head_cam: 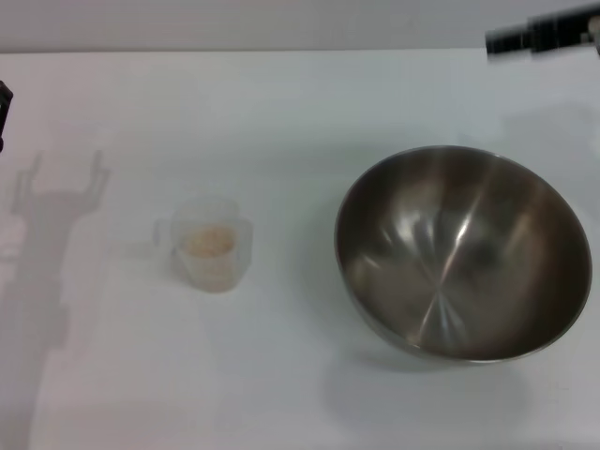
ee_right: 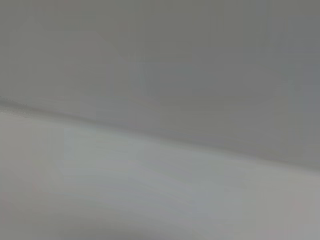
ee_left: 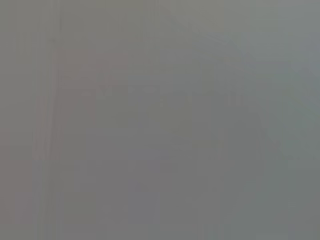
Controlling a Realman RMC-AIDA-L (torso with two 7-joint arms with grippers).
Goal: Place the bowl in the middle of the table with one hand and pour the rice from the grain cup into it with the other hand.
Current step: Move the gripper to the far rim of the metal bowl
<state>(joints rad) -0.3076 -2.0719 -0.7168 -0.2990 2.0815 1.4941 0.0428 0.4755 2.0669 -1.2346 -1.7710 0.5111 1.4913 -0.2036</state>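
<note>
On my head view the bowl [head_cam: 464, 253] sits on the right half of the bench [head_cam: 281, 112], tilted, its inside bare. The cup [head_cam: 212, 243] stands upright well to its left, with rice [head_cam: 207, 242] in it. My right pincer [head_cam: 544, 35] shows only as a dark piece at the far right edge, beyond the bowl and apart from it; how wide it stands I cannot tell. My left pincer [head_cam: 4, 114] barely peeks in at the left edge, well apart from the cup; same there.
</note>
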